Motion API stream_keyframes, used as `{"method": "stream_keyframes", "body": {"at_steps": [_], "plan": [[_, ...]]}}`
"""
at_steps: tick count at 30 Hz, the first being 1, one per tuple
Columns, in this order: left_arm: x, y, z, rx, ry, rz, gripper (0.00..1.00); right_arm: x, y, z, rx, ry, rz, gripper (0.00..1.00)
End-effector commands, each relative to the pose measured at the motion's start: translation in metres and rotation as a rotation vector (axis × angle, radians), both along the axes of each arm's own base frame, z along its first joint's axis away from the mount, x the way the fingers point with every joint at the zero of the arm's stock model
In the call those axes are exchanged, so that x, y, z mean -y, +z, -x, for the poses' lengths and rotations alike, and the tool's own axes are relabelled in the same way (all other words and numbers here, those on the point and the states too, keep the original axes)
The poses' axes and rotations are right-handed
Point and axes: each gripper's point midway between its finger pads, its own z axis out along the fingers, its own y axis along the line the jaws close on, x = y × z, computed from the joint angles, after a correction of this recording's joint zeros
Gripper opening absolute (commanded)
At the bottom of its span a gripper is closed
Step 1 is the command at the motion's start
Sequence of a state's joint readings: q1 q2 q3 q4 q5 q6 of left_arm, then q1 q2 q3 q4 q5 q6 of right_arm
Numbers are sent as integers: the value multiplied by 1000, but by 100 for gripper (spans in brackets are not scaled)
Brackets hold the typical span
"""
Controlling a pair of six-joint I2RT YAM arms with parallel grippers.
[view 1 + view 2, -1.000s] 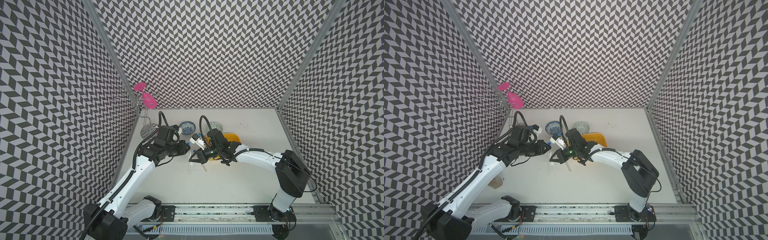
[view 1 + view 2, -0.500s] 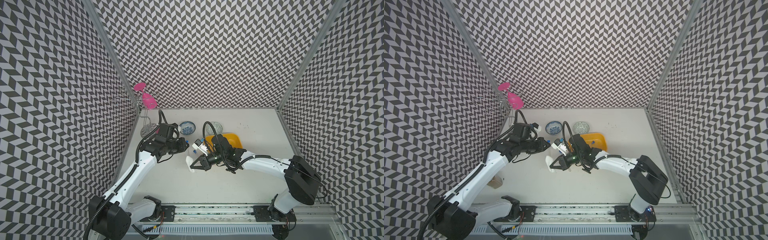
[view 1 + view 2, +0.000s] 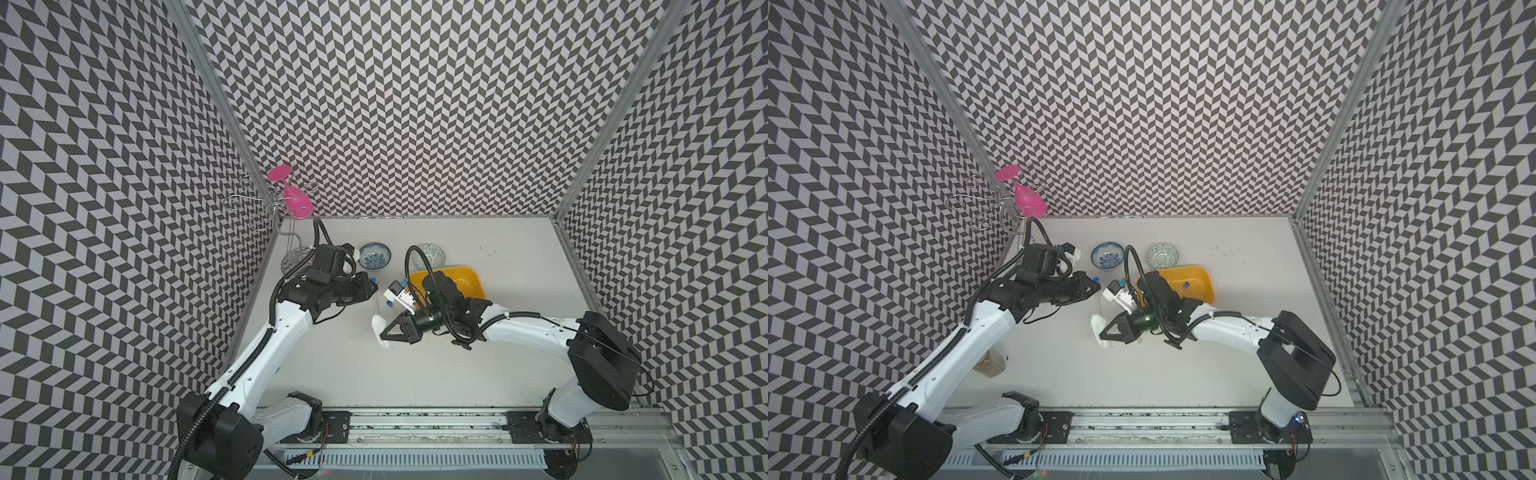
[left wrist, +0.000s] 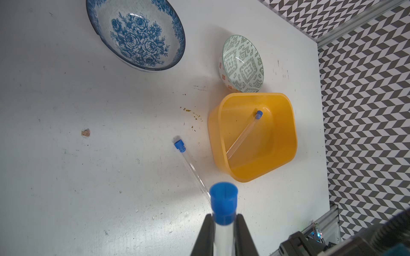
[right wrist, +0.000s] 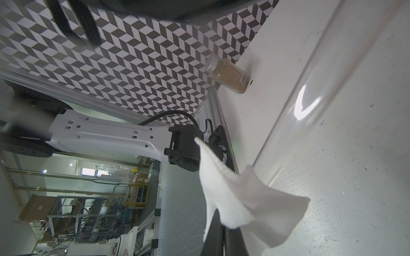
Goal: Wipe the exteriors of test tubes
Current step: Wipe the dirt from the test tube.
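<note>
Three clear blue-capped test tubes (image 4: 192, 170); left gripper (image 4: 224, 218) clamps one, mostly cropped; right gripper (image 5: 225, 230) pinches fuzzy tissue (image 5: 239, 199), fingertips probably buried.

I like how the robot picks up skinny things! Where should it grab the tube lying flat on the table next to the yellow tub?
Pinch the clear middle of that tube, coming straight down and closing across its thin width. It lies flat, so only its top and sides are free. Held by the blue cap end, it would likely tip.
</note>
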State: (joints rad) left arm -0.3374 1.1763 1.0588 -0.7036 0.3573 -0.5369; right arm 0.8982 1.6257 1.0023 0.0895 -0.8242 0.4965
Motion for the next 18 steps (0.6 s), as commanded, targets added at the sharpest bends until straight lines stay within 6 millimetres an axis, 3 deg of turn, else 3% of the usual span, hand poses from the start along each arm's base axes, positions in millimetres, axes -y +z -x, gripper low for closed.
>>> {"method": "stream_keyframes", "body": {"at_steps": [1,10,18], "plan": [[0,10,2,20,-2,26,15,-7,6,-15,52,-24,-23,0],[0,9,6,9,-3,31,15,-22,19,-49,98,-41,-26,0],[1,9,7,8,-7,36,15,-18,24,-81,113,-86,-26,0]]}}
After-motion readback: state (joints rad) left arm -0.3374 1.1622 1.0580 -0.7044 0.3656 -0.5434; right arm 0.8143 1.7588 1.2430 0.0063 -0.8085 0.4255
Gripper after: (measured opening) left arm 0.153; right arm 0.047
